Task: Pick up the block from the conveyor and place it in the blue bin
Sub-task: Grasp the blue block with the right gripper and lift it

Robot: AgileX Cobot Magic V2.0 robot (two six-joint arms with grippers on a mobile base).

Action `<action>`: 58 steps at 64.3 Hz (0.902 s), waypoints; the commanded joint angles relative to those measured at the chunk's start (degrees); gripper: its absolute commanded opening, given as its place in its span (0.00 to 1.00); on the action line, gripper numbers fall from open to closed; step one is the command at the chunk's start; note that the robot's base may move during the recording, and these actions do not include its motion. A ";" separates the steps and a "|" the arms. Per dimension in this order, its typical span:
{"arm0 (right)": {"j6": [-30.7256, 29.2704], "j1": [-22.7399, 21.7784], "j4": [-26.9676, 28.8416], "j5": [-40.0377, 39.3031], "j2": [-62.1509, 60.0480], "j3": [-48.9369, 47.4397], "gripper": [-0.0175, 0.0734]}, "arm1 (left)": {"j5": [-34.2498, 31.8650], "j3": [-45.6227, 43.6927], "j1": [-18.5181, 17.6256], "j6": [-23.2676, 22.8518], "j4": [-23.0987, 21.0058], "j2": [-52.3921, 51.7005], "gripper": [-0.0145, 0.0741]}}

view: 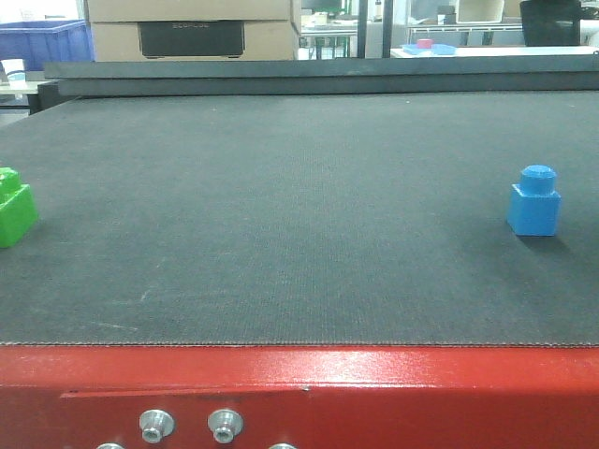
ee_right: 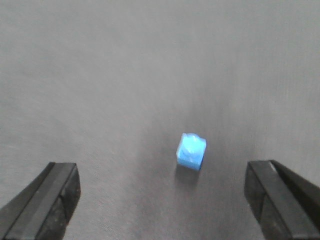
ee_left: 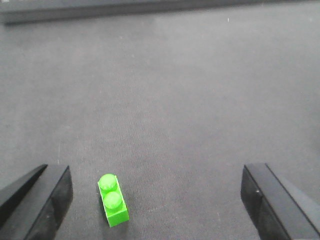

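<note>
Left wrist view, left gripper (ee_left: 155, 192) spread wide, empty, green block (ee_left: 113, 201) on the conveyor (ee_left: 180, 90) ahead — right gripper (ee_right: 161, 187) likewise, blue block (ee_right: 191, 151) ahead

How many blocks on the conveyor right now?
2. A green block at the left edge of the conveyor, partly cropped in the front view; a blue block on its right side. More could lie outside the frames.

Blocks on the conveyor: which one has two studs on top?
The green block, at the left edge in the front view. It carries two round studs in a row; the blue block on the right has only one.
</note>
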 commanded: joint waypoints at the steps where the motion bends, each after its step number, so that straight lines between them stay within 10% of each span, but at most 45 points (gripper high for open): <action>1: 4.88 0.15 -3.57 2.29 5.47 -1.24 0.82 | -0.51 -0.58 -0.40 -0.09 0.05 0.27 0.83; 58: 7.87 0.05 -5.40 -2.00 35.43 -7.75 0.82 | 1.93 -0.58 -0.40 -0.09 -0.07 0.37 0.83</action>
